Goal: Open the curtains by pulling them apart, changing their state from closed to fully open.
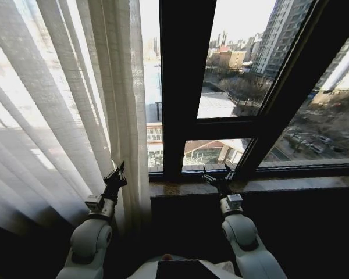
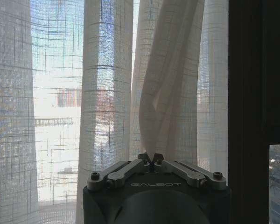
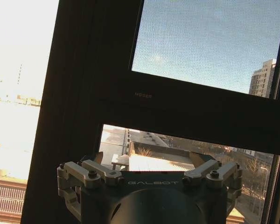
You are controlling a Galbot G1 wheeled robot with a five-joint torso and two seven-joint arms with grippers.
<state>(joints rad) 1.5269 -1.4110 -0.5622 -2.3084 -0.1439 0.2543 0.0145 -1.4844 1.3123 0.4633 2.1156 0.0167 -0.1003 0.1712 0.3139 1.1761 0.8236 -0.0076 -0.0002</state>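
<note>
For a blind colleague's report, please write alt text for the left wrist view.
The left gripper, fingers closed, pinches a fold of the sheer white curtains, which hang in vertical pleats with daylight shining through. A dark window frame stands beside the fabric.

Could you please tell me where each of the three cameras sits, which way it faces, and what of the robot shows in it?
Head view: from the robot's head, looking forward and down at the curtains, window frame and sill; both arms show, left gripper at the curtain's edge, right gripper open near the sill.
Left wrist view: on the left arm, facing the curtains; its own left gripper is shut on a fold.
Right wrist view: on the right arm, facing the window frame; its own right gripper shows.
Shared: head and left wrist views both show the curtains.
</note>
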